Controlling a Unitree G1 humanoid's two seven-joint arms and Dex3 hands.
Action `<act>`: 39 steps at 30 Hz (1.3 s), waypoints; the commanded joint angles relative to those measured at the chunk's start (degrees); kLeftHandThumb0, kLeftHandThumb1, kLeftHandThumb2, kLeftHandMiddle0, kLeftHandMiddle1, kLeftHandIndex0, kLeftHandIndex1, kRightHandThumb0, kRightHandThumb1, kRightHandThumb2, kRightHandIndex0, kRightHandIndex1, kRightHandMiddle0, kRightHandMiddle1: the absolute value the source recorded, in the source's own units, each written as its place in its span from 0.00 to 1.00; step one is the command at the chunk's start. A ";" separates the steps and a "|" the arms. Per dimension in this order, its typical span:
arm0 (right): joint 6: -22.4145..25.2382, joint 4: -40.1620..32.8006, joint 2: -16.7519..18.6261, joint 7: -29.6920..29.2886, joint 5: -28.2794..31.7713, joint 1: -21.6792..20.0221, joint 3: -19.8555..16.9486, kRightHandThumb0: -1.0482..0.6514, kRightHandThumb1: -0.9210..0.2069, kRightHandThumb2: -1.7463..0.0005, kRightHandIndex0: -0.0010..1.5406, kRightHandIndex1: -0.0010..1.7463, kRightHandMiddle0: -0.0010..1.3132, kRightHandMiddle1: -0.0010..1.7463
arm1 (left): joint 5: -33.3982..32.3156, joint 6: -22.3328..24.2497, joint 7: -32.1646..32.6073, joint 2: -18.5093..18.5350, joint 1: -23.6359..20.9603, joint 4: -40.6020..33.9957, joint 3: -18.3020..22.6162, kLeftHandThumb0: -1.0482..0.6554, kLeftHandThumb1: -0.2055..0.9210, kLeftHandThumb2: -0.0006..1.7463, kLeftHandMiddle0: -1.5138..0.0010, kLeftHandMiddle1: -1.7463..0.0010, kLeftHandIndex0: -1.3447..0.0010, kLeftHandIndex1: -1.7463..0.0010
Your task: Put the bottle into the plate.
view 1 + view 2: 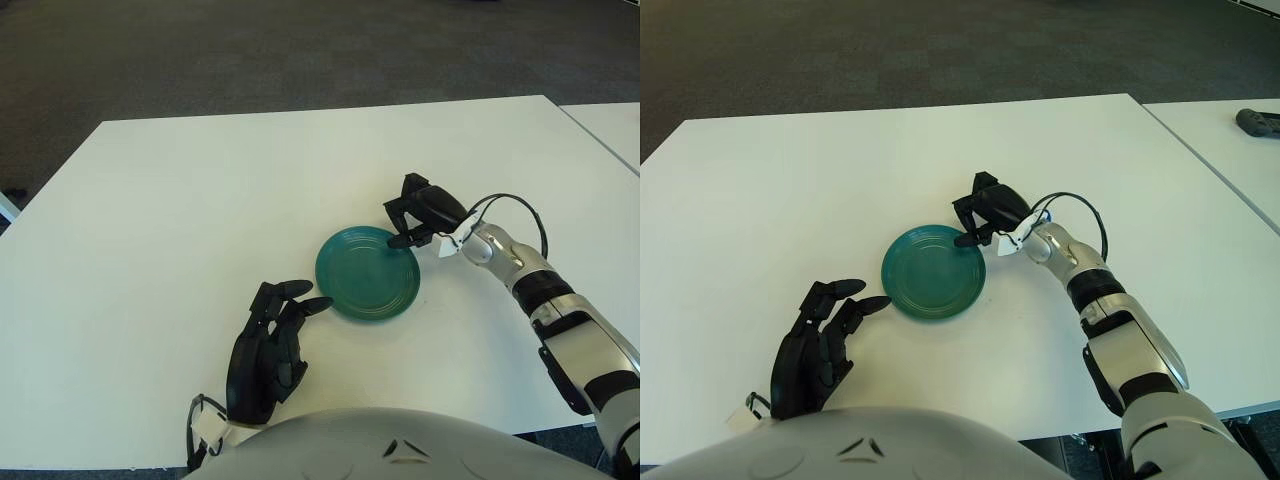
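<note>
Green plate [367, 273] lies flat on white table [200, 200], roughly mid-table, a little toward the robot's right.

Right hand [418, 212] sits at the plate's far-right rim, fingers curled downward, one fingertip [397, 241] over or touching the rim edge; contact cannot be told. Whether the curled fingers enclose anything cannot be told. A black cable [520, 205] loops above the right wrist.

Left hand [272, 343] shows near-left of the plate, toward the robot, palm facing right, fingers extended and loosely together, holding nothing. Its fingertips [318, 302] point at the plate's near-left rim, close but apart from it.

Room: left of and beyond the plate, the table runs bare and broad to its edges. Right of the plate, the right forearm crosses the surface. A second white table [1230, 150] stands off right of the plate, separated by a gap, with a dark object [1260, 122] on it, too small to identify.
</note>
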 commanded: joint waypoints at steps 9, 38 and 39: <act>-0.88 1.66 0.25 -1.87 0.07 -0.85 -0.31 0.09 0.00 0.69 0.85 1.00 0.89 1.00 | -0.54 0.72 -0.81 0.24 -0.32 -0.06 0.54 0.11 1.00 0.37 0.62 0.50 0.83 0.35; 4.98 1.66 -6.15 12.49 0.47 -4.62 -0.88 0.00 0.00 0.67 0.01 0.00 0.00 0.03 | -0.13 1.39 -1.03 0.03 -1.62 2.07 2.52 0.10 1.00 0.39 0.64 0.50 0.84 0.35; 5.06 1.48 -6.44 12.79 0.47 -4.69 -0.91 0.00 0.00 0.67 0.00 0.00 0.00 0.02 | 0.10 1.49 -0.95 0.01 -1.82 2.32 2.72 0.10 1.00 0.39 0.64 0.50 0.84 0.35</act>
